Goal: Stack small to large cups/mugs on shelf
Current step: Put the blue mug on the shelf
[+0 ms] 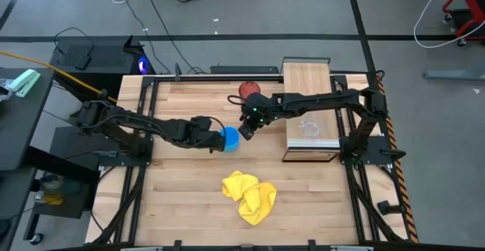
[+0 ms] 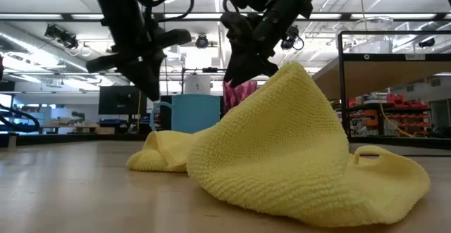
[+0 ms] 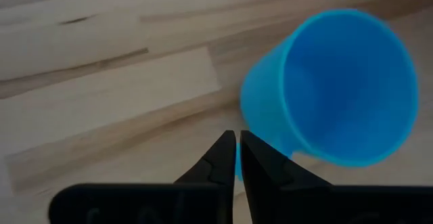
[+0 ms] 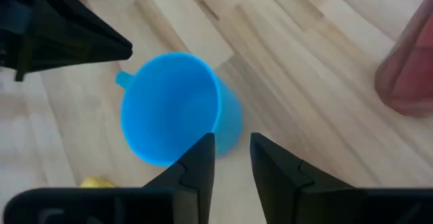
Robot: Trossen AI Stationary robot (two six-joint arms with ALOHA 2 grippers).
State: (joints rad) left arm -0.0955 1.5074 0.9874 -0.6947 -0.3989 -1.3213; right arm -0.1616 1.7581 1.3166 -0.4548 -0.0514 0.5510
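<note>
The bright blue mug [image 1: 230, 138] stands upright on the tabletop, its handle [image 4: 123, 80] toward my left arm. My left gripper [image 3: 237, 143] hovers just by the handle side, pointing steeply down, open only by a narrow slit. My right gripper [image 4: 232, 146] hangs open above the mug's opposite rim, one finger over the wall; in the low view it is clear of the mug [image 2: 194, 113]. The dark red tumbler [image 1: 249, 89] stands behind on the table. The small clear cup [image 1: 309, 127] stands on the light-wood shelf [image 1: 307, 84].
A crumpled yellow cloth [image 1: 250, 196] lies near the table's front edge and fills much of the low view. Bare tabletop lies to the left of the mug. The shelf stands along the table's right side, under my right arm.
</note>
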